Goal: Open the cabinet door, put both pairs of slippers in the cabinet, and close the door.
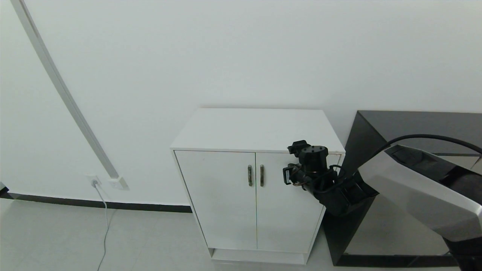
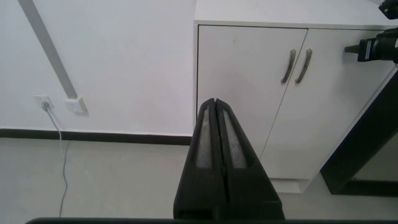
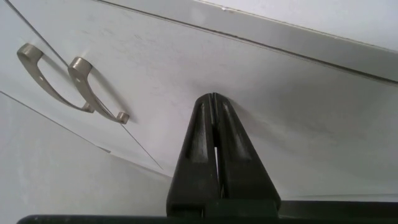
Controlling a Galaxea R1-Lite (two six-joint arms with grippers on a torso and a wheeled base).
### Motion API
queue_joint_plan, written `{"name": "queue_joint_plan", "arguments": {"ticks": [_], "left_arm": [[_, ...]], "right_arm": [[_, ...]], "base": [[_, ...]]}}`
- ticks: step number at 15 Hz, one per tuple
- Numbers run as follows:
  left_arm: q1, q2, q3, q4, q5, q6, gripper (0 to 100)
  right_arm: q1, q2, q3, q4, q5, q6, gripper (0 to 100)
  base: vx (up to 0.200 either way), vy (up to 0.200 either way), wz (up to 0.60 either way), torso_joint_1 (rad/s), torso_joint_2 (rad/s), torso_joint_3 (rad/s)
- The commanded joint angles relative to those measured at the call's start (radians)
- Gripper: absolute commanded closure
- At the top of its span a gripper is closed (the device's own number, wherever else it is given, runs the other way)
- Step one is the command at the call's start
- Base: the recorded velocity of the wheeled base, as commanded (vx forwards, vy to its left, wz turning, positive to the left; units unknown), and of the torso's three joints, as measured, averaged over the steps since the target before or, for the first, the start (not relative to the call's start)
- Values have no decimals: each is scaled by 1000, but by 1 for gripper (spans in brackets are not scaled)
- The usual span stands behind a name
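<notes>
A white cabinet (image 1: 256, 128) stands against the wall with both doors closed. Its two metal handles (image 1: 255, 175) meet at the middle seam. My right gripper (image 3: 214, 98) is shut with nothing in it, its tips close to the right door (image 3: 280, 124), to the right of the handles (image 3: 81, 87). The right arm's wrist (image 1: 312, 165) hangs before that door's upper part. Farther back from the cabinet, my left gripper (image 2: 214, 102) is shut and empty, pointing toward the left door (image 2: 249, 68).
A black glossy unit (image 1: 376, 124) stands right beside the cabinet. On the wall to the left are a socket with a grey cable (image 1: 94, 182) and a slanted grey conduit (image 1: 56, 82). Grey floor (image 1: 113, 237) lies open in front.
</notes>
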Motion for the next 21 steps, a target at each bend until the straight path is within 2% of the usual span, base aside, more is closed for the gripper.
{"name": "queue_joint_plan", "arguments": {"ticks": [1, 9, 20, 21], "left_arm": [[0, 0, 0, 0, 0, 0, 100], [0, 0, 0, 0, 0, 0, 100], [0, 0, 0, 0, 0, 1, 100], [0, 0, 0, 0, 0, 1, 100]], "right_arm": [[-3, 1, -3, -1, 0, -1, 100], [3, -43, 63, -51, -6, 0, 100], [-16, -372, 478, -168, -23, 42, 100], [-23, -448, 569, -189, -26, 42, 100]], "base": [[0, 0, 0, 0, 0, 0], [0, 0, 0, 0, 0, 0], [0, 0, 0, 0, 0, 0], [0, 0, 0, 0, 0, 0]]}}
